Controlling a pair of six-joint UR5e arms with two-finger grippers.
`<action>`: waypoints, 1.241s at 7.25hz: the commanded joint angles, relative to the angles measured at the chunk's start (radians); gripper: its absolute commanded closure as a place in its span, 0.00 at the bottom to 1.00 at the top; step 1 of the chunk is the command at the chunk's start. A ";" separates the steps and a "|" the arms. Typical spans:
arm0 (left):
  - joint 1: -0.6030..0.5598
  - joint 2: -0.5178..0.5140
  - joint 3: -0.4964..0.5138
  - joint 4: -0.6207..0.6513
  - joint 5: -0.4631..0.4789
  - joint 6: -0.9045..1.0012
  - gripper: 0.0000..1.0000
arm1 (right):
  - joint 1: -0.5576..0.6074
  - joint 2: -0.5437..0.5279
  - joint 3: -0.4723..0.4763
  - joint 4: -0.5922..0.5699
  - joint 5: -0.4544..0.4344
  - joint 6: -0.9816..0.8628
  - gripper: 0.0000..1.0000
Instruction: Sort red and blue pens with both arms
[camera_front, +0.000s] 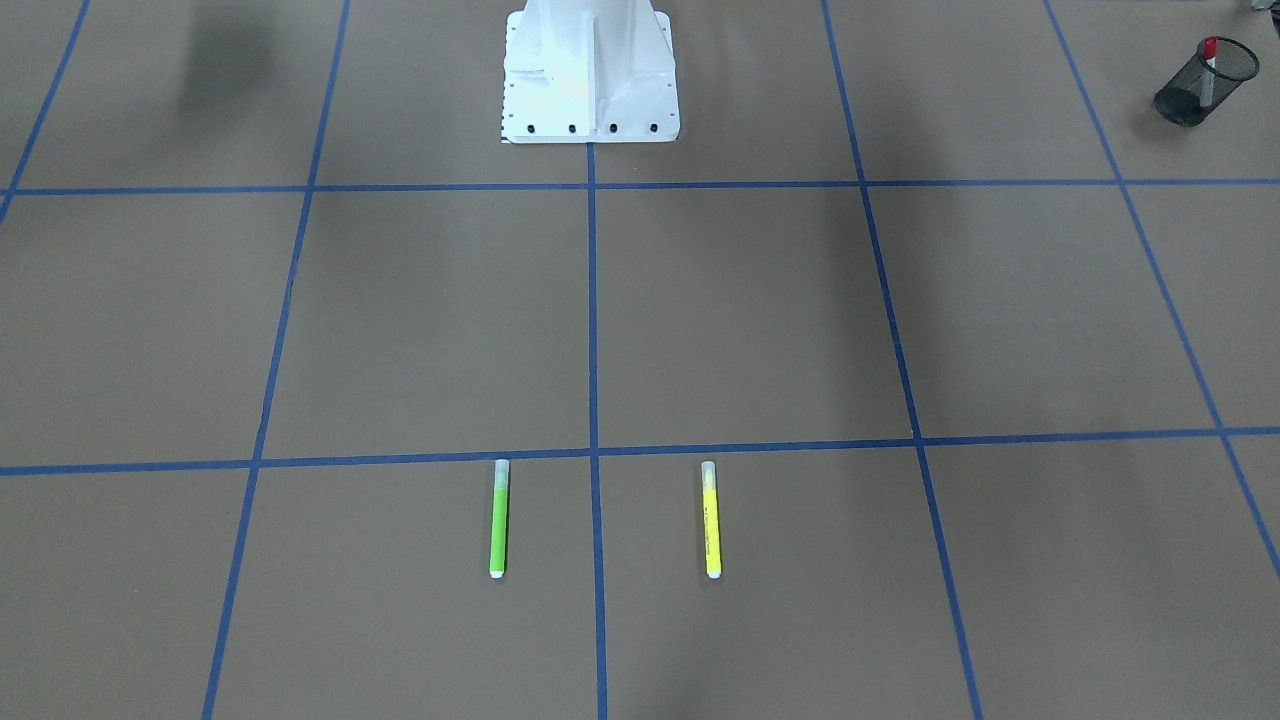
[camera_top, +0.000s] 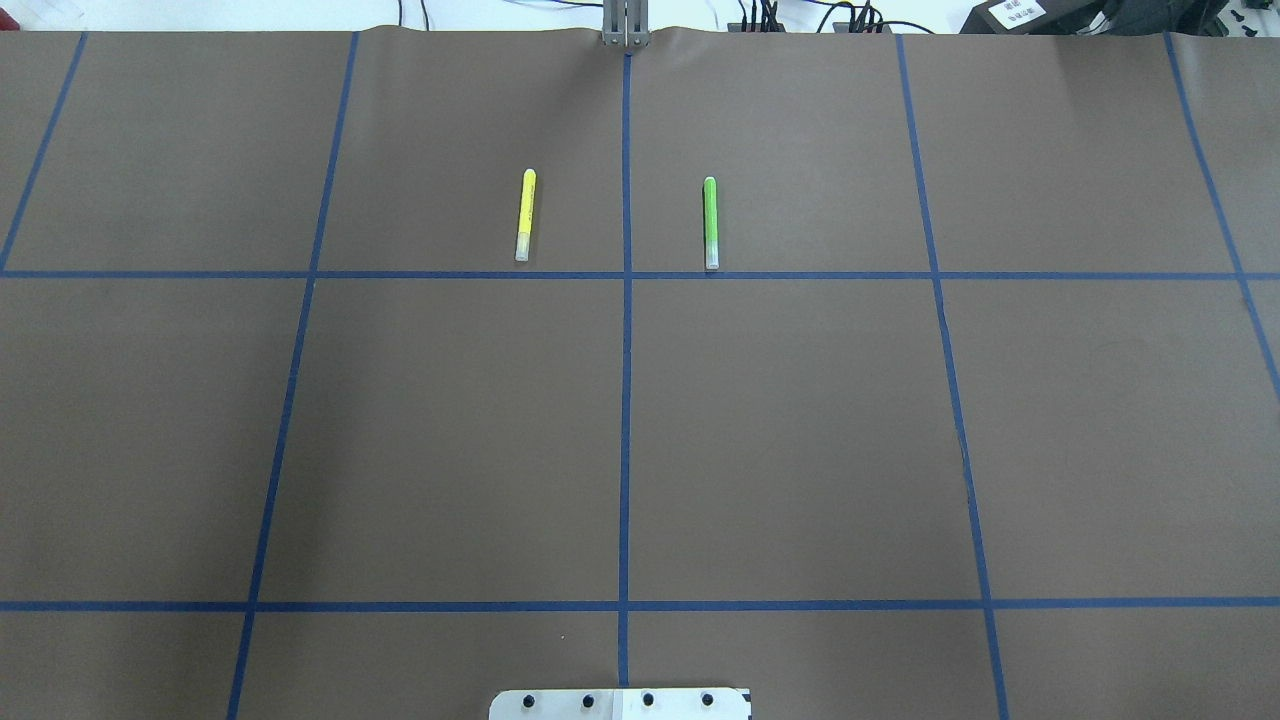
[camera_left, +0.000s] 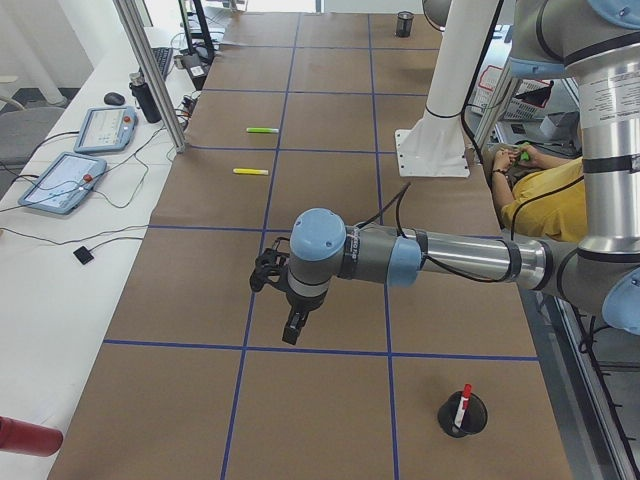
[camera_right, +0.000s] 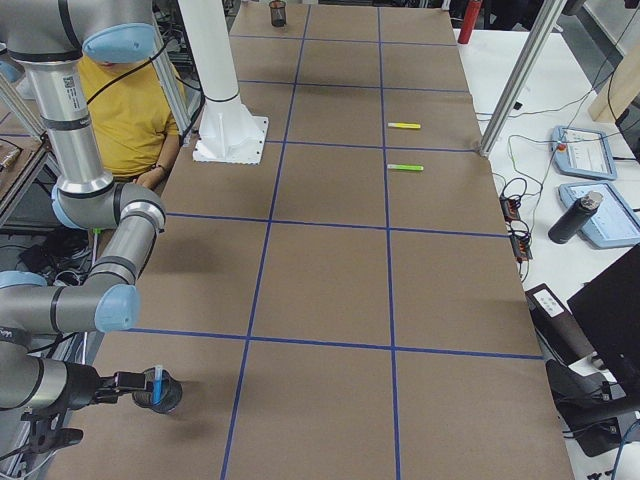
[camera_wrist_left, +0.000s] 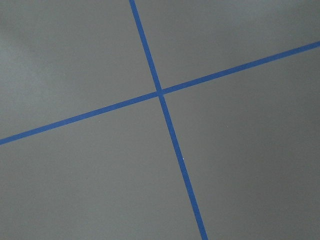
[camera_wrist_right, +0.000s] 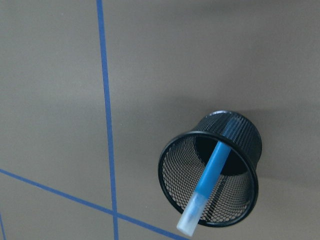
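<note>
Tabletop (camera_top: 450, 450): matte brown paper sheet, flat, ruled into large squares by blue tape lines.
Blue pen (camera_wrist_right: 212, 172): slim, smooth, bright blue barrel with a clear cap; it leans in a black mesh cup (camera_wrist_right: 247, 137), barrel end down inside and cap slanting up over the rim.
Red pen (camera_left: 463, 403): white barrel, red cap uppermost, standing nearly upright in a second mesh cup (camera_left: 478, 415) near the tabletop's end on the robot's left.
Green marker (camera_top: 711, 222) and yellow marker (camera_top: 525, 215): both lie flat in the far row of squares, parallel, one either side of the centre tape line, long axes running away from the robot, clear caps towards it.
Left arm (camera_left: 450, 258): grey tube with pale blue joint caps, stretched level over the tabletop; its black skeletal jaws hang downward above a tape line, near the red pen's cup but apart from it.
Left jaws: seen only side-on, so I cannot tell whether they are apart or together.
Right arm (camera_right: 40, 308): folded low at the tabletop's corner, its jaws just beside the blue pen's cup.
Right jaws: not gripping the pen; I cannot tell whether they are apart or together.
Room: wide brown squares separate both cups from the two markers.
</note>
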 joint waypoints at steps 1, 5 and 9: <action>0.000 0.010 0.000 -0.001 0.000 0.000 0.00 | -0.261 0.001 0.079 0.167 0.096 0.097 0.00; 0.000 0.009 0.000 -0.001 0.000 0.000 0.00 | -0.725 0.024 0.086 0.490 0.163 0.113 0.00; 0.000 0.009 0.000 -0.003 -0.003 -0.012 0.00 | -1.108 0.191 0.067 0.523 0.154 0.135 0.00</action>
